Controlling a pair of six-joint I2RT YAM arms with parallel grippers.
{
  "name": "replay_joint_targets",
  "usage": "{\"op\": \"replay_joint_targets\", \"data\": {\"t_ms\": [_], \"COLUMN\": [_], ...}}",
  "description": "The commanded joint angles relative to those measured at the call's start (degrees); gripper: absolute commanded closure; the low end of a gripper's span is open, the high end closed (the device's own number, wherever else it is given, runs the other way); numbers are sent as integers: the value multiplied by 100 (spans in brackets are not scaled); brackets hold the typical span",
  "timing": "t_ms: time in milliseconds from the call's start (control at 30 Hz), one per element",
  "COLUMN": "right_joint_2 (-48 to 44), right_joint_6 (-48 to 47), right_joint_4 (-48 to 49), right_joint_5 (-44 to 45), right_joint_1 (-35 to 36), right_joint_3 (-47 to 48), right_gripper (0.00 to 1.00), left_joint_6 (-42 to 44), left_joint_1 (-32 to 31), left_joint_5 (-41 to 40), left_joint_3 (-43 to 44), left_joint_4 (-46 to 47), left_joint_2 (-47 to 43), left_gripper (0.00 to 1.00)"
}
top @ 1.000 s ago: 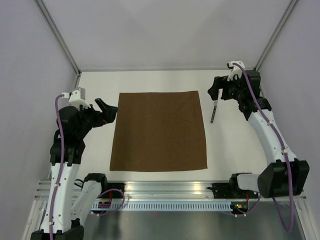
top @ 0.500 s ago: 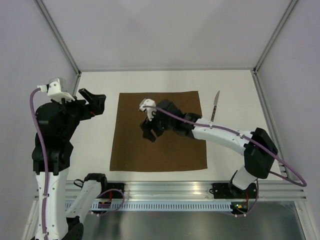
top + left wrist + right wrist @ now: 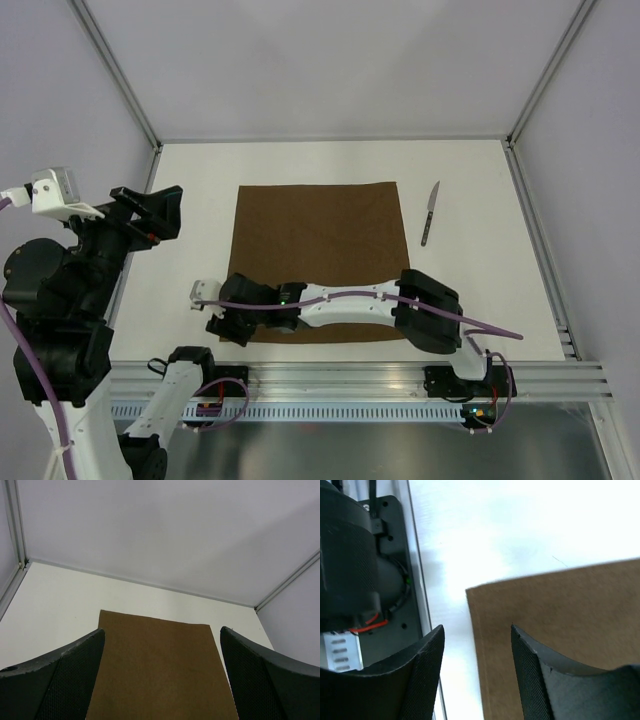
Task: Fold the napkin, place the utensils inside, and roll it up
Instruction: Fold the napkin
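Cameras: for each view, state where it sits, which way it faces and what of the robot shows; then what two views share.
Top external: above and behind the bases, looking down on the table; both arms, napkin and knife show.
Left wrist: raised at the left, facing the far wall across the napkin; own open jaws frame it.
Right wrist: low by the near edge, looking down at the napkin's corner; own open jaws show.
Both wrist views share the napkin.

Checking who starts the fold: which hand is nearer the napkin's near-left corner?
Right. The right hand is over that corner of the napkin, open. The left hand is held high, off to the left of the far-left edge, apart from it.
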Motion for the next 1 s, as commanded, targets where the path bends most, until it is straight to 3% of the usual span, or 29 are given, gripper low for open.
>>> {"op": "replay_joint_targets", "data": {"t_ms": [0,400,967], "right_joint_2": [399,1314,1692], "right_joint_6": [-131,-368,-254], "right_joint_4": [151,265,195], "right_joint_5": [263,281,272], "right_joint_1": [140,202,220], "right_joint_3": [594,1062,1167], "right_gripper": [39,52,53], "left_joint_6": [143,187,240], "left_joint_1": [15,15,15], "left_joint_5": [-48,-153,-153], "left_joint_3": [122,17,-203], "left_joint_4": [-536,-703,-712], "left_joint_2": [-25,-200,-280], "left_gripper": [0,0,0]}}
